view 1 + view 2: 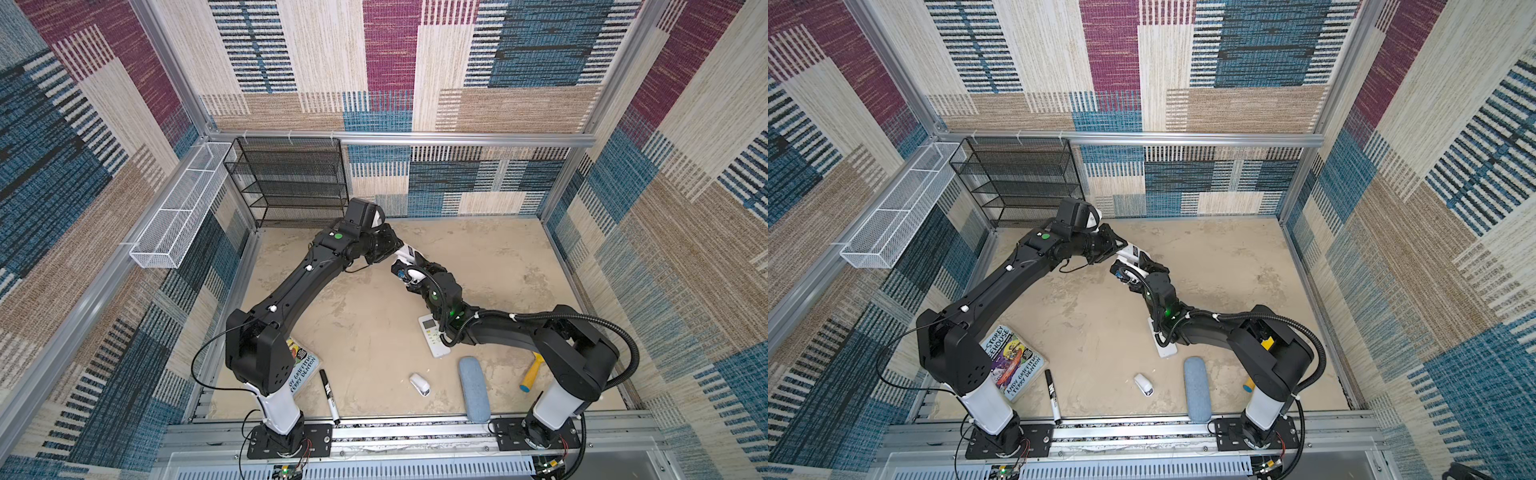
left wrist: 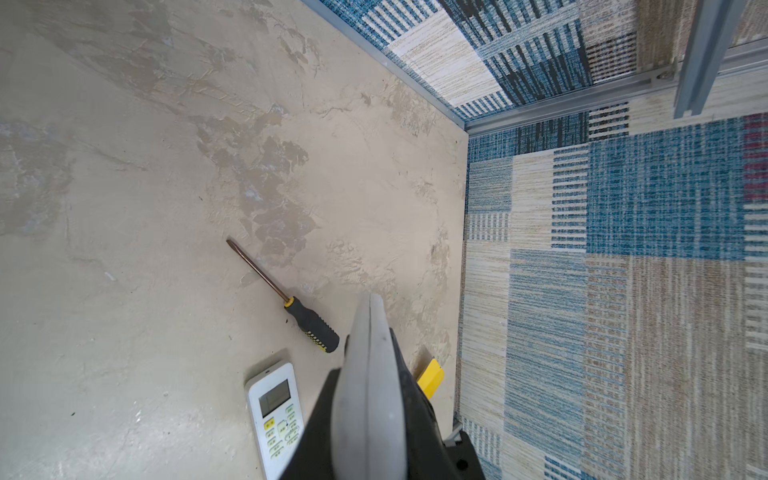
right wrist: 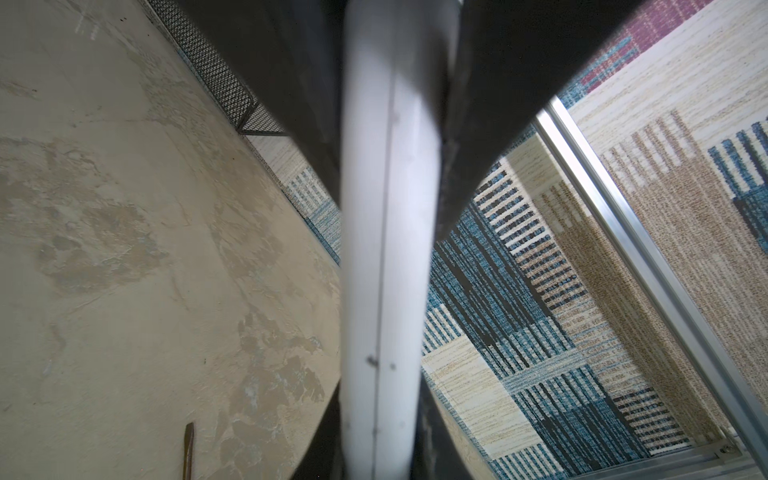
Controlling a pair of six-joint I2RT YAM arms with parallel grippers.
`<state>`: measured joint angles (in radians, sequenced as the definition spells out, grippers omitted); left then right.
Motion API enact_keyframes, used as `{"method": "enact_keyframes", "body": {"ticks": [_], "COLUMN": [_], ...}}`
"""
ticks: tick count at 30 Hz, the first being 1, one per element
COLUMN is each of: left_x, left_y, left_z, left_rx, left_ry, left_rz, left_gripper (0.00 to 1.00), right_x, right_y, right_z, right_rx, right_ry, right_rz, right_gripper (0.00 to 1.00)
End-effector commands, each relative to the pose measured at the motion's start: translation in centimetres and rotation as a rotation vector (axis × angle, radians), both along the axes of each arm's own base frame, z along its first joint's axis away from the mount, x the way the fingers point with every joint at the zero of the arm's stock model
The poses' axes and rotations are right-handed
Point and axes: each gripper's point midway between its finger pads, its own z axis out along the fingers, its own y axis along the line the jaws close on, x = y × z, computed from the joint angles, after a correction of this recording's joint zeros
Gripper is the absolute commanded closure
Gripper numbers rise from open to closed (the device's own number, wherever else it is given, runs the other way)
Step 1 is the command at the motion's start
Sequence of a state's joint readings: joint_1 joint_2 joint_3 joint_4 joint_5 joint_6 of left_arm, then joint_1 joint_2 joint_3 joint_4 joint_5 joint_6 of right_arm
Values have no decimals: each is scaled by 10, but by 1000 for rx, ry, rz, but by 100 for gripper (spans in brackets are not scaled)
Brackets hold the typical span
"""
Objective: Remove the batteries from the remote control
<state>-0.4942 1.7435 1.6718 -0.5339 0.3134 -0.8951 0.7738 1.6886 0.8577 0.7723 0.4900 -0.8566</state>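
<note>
Two-sided grip in mid-air over the back middle of the table (image 1: 365, 324): reaches in with both arms bent at the elbow, clamps left pincer tight on one white remote (image 1: 406, 250) as right pincer opens to let go. Shows a screwdriver (image 2: 286, 297) whole in the left wrist view, unseen in both top views. Keeps the batteries out of sight everywhere; pale seamed shell edge-on.

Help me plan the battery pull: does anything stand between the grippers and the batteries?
No batteries show anywhere. The left gripper is shut and the right gripper is opening on the white remote control, held in the air between them, so the remote itself probably hides them. Whether the battery cover is on cannot be told.
</note>
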Motion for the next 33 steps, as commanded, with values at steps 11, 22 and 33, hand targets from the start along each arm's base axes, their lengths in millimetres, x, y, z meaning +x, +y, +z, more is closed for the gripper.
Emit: {"method": "enact_keyframes", "body": {"ticks": [11,22,33], "left_x": [3,6,-18], "left_y": [4,28,53], "left_z": [6,19,4], "left_rx": [14,-32,-42], "left_ry": [-105,-199,-254], "left_rz": [-49,-26,-80], "left_gripper": [100,100,100], "right_x": [-5,-29,-38], "right_y": [6,6,-17], "right_z": [28,24,37], "right_rx": [96,223,671], "right_ry": [-52,99,526], "right_rz": [48,144,173], "right_gripper": [52,17,0]}}
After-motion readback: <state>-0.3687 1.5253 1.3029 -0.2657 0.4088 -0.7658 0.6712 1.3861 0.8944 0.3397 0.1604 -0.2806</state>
